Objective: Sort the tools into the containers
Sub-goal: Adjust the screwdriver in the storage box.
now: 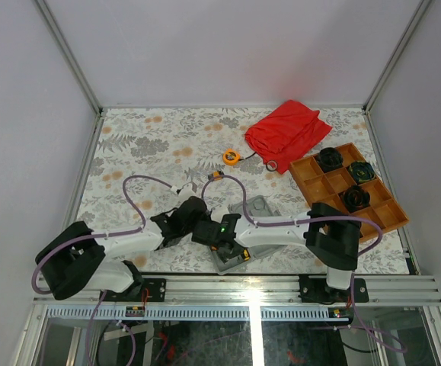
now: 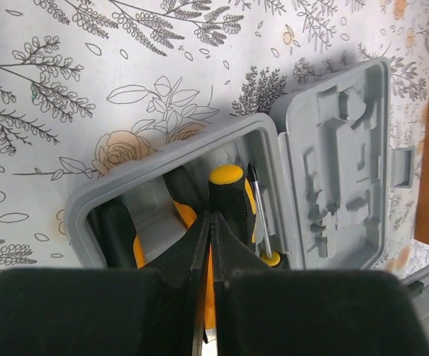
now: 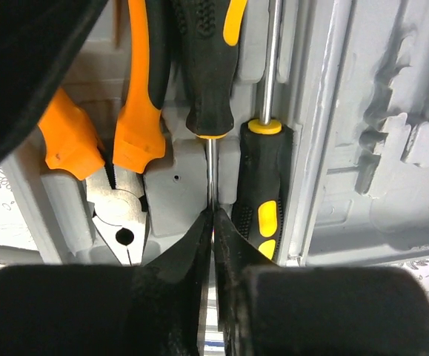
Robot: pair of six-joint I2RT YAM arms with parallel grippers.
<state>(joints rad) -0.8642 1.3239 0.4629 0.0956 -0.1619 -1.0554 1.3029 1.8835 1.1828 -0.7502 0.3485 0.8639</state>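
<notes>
The case (image 2: pixel 333 148) is grey, pliers (image 3: pixel 136 111) orange-black, screwdriver (image 3: pixel 203 67) black-orange, cloth (image 1: pixel 289 131) red, tabletop (image 1: pixel 159 141) floral.

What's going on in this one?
Both arms are over the open grey case at the near edge of the table. The right gripper is closed at the shaft of a screwdriver lying in the case's filled half, beside the pliers and a second screwdriver. The left gripper is shut just above that half, seemingly holding nothing. The tape measure and a small orange-black piece lie out on the table, not yet sorted.
</notes>
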